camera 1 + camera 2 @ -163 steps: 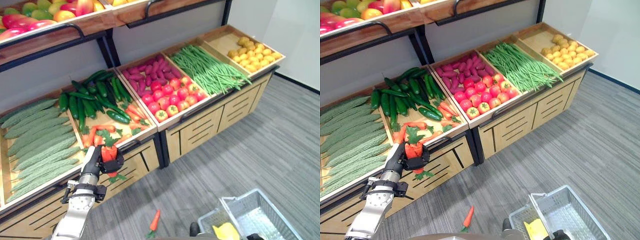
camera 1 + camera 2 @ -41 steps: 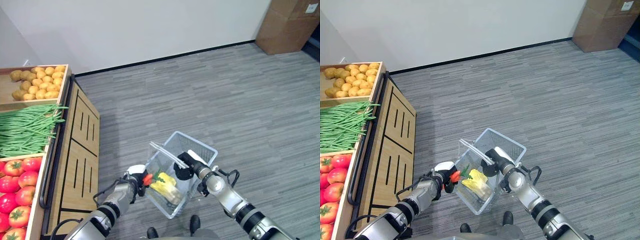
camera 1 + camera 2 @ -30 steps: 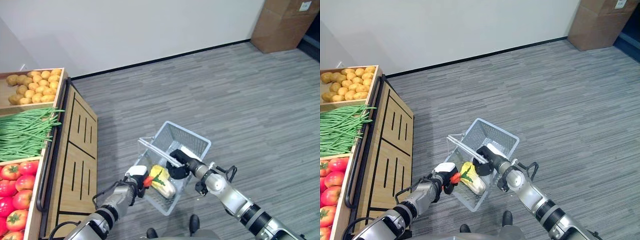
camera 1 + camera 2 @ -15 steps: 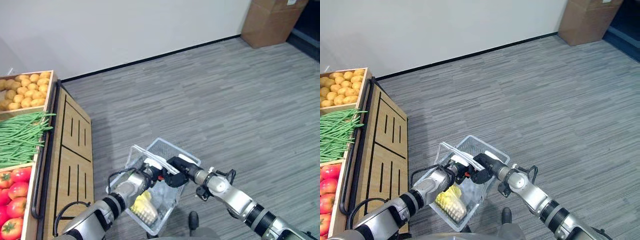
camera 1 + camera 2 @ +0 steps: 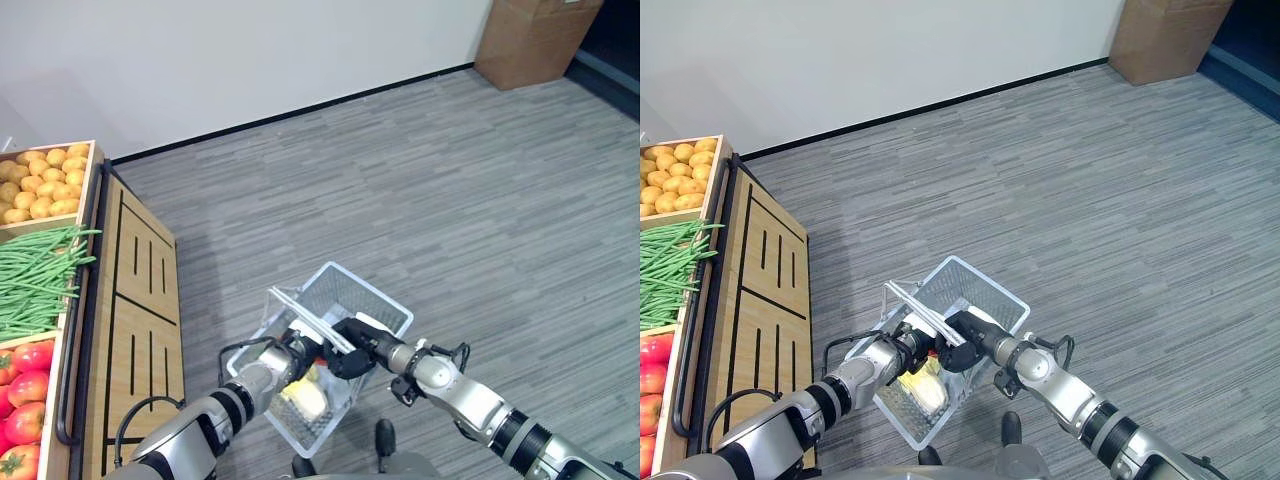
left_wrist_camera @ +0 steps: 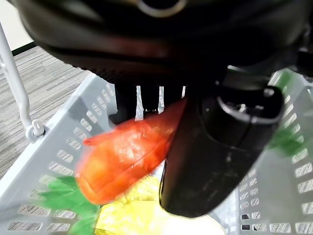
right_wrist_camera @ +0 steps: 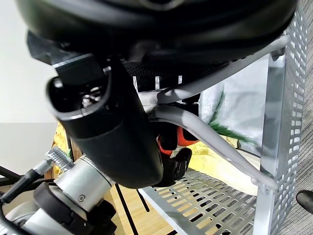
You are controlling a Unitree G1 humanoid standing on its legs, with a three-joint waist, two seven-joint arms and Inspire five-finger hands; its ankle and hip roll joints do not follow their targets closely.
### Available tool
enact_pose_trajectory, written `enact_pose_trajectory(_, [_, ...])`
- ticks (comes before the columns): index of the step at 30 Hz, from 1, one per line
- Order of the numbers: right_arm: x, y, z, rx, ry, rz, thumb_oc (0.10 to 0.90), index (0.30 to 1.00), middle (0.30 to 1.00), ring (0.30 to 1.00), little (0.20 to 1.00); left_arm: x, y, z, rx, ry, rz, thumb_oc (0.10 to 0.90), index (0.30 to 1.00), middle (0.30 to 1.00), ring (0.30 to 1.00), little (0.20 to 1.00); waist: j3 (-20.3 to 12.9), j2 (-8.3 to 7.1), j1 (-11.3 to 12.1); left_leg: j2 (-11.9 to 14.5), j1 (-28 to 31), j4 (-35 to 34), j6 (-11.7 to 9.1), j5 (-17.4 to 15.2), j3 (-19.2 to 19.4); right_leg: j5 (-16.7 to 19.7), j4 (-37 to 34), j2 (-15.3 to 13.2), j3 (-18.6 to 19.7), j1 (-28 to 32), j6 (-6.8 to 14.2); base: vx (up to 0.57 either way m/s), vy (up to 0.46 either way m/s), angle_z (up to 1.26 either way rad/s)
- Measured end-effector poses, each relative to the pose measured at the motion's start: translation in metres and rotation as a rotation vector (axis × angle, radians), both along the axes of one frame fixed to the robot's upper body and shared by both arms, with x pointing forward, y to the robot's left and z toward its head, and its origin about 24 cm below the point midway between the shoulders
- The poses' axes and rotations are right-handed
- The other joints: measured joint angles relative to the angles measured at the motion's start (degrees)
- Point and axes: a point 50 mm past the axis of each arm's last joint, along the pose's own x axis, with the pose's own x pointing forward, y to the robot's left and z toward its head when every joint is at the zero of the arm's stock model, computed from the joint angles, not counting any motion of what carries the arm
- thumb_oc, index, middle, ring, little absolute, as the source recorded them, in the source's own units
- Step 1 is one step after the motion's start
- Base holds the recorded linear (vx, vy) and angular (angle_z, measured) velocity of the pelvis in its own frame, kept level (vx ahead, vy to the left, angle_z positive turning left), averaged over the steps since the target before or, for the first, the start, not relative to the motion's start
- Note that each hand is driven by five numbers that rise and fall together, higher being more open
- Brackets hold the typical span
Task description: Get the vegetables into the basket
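- The produce stand (image 5: 130,290) is sitting along the left, its crates carrying potatoes (image 5: 40,186) at the far end, then green beans (image 5: 35,285), then tomatoes (image 5: 25,385) at the near end.
- The left hand (image 5: 285,352) is now reaching in over the near-left rim of the basket (image 5: 375,300); earlier it was hanging just outside that rim.
- That hand is opening its thumb and curled fingers to release the carrot, as its wrist view is showing, with the orange root and green leaves hanging inside the grey mesh walls.
- What that is meaning for the task: the carrot is inside the basket's mouth and being let go, so I judge the drop to be the step in hand.
- The basket is riding in the air above the grey floor (image 5: 480,180), tilted, rather than resting on it.
- Inside it, a pale yellow vegetable (image 5: 305,398) is lying on the bottom, right beneath the carrot; I am not able to say what kind it is.
- The right hand (image 5: 350,355) is gripping the basket handle (image 7: 205,139), fingers wrapped round the grey bar, and is holding the basket up to meet the left hand.
- A cardboard box (image 5: 535,40) is standing in the far right corner of the floor, well apart from the action.
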Motion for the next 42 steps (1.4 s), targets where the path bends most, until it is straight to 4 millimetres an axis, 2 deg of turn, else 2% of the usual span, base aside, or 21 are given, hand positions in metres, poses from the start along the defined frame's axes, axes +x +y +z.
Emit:
enact_pose_trajectory(17, [0.001,-0.005,-0.005,-0.052,-0.028,-0.024,0.400,0.300,0.300,0.300,0.300,0.000,0.004,-0.001,-0.030,0.016,0.036,0.900,1.000,1.000,1.000,1.000,0.0,0.08,0.3,0.1,0.8,0.0,0.0,0.0,-1.1,-0.1,-0.1,0.0,-1.1,1.3,-0.1,0.00,0.000,0.02])
enact_pose_trajectory(21, [-0.007,-0.029,-0.019,-0.048,0.017,-0.175,0.400,0.300,0.300,0.300,0.300,-0.001,0.009,0.001,-0.142,0.037,0.138,0.900,1.000,1.000,1.000,1.000,0.0,0.22,1.3,0.2,0.8,0.0,0.0,0.0,-2.5,-0.5,-0.1,-0.1,-2.4,2.1,-0.1,0.01,0.009,0.20])
enact_pose_trajectory(23, [-0.012,-0.046,-0.028,-0.062,0.039,-0.273,0.400,0.300,0.300,0.300,0.300,-0.003,0.019,0.001,-0.198,0.055,0.215,0.900,1.000,1.000,1.000,1.000,0.1,0.28,1.8,0.2,0.8,0.0,0.0,0.0,-2.7,-0.6,-0.1,-0.1,-2.7,2.2,-0.1,0.02,0.016,0.07])
enact_pose_trajectory(24, [-0.016,-0.058,-0.034,-0.096,0.044,-0.332,0.400,0.300,0.300,0.300,0.300,-0.007,0.028,0.000,-0.259,0.070,0.293,0.900,1.000,1.000,1.000,1.000,0.0,0.32,1.7,0.2,0.8,0.0,0.0,0.0,-3.0,-0.7,-0.1,-0.1,-2.9,2.3,-0.2,0.02,0.013,0.07])
enact_pose_trajectory(29, [-0.032,-0.107,-0.055,-0.296,0.087,-0.481,0.400,0.300,0.300,0.300,0.300,-0.031,0.077,-0.018,-0.311,0.139,0.549,0.900,1.000,1.000,1.000,1.000,-0.1,0.55,2.5,0.2,1.2,0.0,0.1,0.0,-3.5,-0.8,-0.1,-0.2,-3.6,3.1,-0.5,0.04,0.019,0.07])
enact_pose_trajectory(33, [-0.060,-0.146,-0.077,-0.423,0.200,-0.638,0.400,0.300,0.300,0.300,0.300,-0.059,0.110,-0.033,-0.331,0.203,0.736,0.900,1.000,1.000,1.000,1.000,-0.1,0.65,3.3,0.2,1.5,0.0,0.1,0.0,-4.6,-1.3,-0.2,-0.3,-4.3,3.9,-0.2,0.03,0.016,0.13])
enact_pose_trajectory(37, [-0.081,-0.170,-0.090,-0.515,0.290,-0.733,0.400,0.300,0.300,0.300,0.300,-0.076,0.123,-0.043,-0.382,0.250,0.875,0.900,1.000,1.000,1.000,1.000,-0.2,0.71,3.6,0.1,1.6,0.0,0.0,-0.2,-4.9,-1.6,-0.2,-0.3,-4.5,4.2,0.2,0.01,0.004,0.04])
enact_pose_trajectory(40, [-0.094,-0.181,-0.097,-0.587,0.342,-0.762,0.400,0.300,0.300,0.300,0.300,-0.084,0.124,-0.053,-0.403,0.281,0.957,0.900,1.000,1.000,1.000,1.000,-0.3,0.76,3.4,0.1,1.7,0.0,0.0,-0.3,-4.9,-1.6,-0.2,-0.3,-4.5,4.2,0.2,0.00,0.000,0.00])
enact_pose_trajectory(42, [-0.104,-0.186,-0.102,-0.623,0.384,-0.771,0.400,0.300,0.300,0.300,0.300,-0.096,0.126,-0.065,-0.386,0.327,1.025,0.900,1.000,1.000,1.000,1.000,-0.5,0.80,3.1,0.2,1.7,0.0,-0.1,-0.5,-4.9,-1.6,-0.2,-0.3,-4.4,4.2,0.2,0.01,0.003,-0.02])
